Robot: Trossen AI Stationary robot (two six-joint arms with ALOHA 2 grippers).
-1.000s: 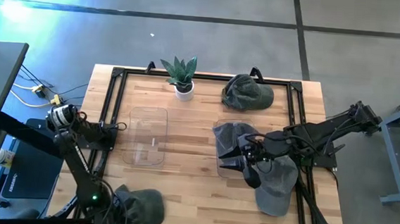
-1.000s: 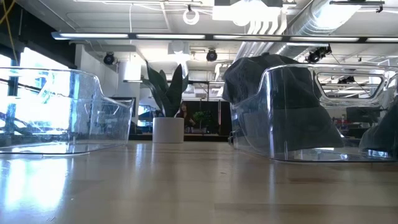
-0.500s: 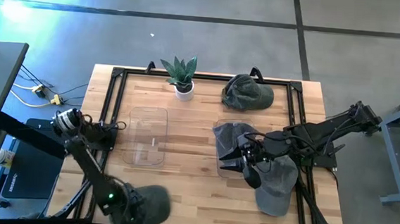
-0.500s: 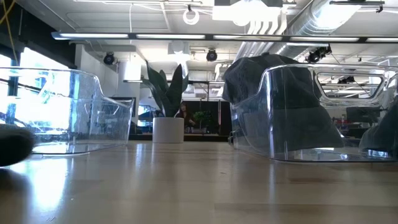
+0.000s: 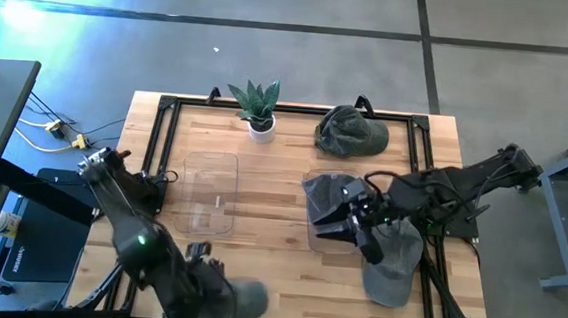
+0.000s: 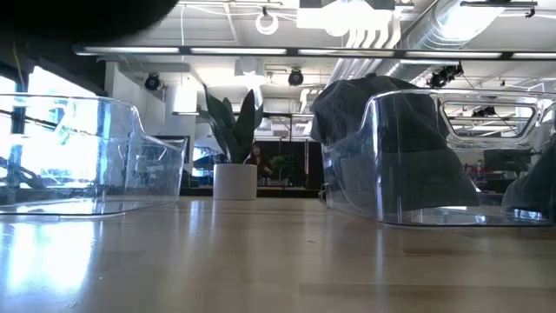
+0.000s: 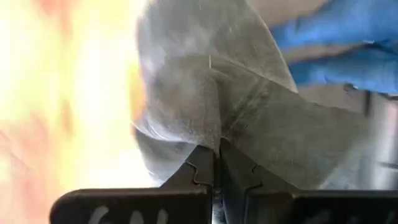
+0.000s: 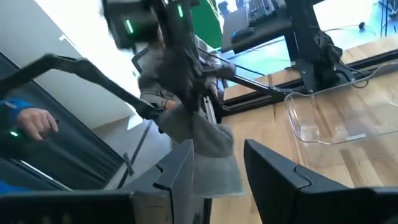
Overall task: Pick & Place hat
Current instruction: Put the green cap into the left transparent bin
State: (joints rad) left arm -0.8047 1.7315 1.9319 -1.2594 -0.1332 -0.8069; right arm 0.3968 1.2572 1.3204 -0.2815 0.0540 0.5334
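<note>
High view: I have the left gripper [image 5: 217, 287] at the table's near edge, on the left half, closed on a grey hat [image 5: 244, 299] that trails from it toward the middle. The empty clear bin [image 5: 208, 192] lies farther in, well apart from it; I judge it the likely drop point, since the right-hand clear bin [image 5: 345, 223] already holds a hat. The right gripper [image 5: 332, 215] rests over that filled bin. Two more hats lie on the right side, one at the far edge [image 5: 351, 132] and one near the right rail [image 5: 394, 259]. A potted plant [image 5: 258, 107] stands at the far edge.

Low view: Both bins sit on the wooden table [image 6: 278, 261]. Only a dark blurred mass shows along the top left edge; neither the held hat nor either gripper is identifiable.

Left wrist view: My fingers [image 7: 200, 169] meet on a fold of grey fabric; the jaws are fully closed, pinching cloth rather than brim, so the hat hangs beyond the tips.

Right wrist view: The right jaws stand partly apart and grip nothing. Beyond them the left arm carries the hat clear of the table, draped below its gripper.
</note>
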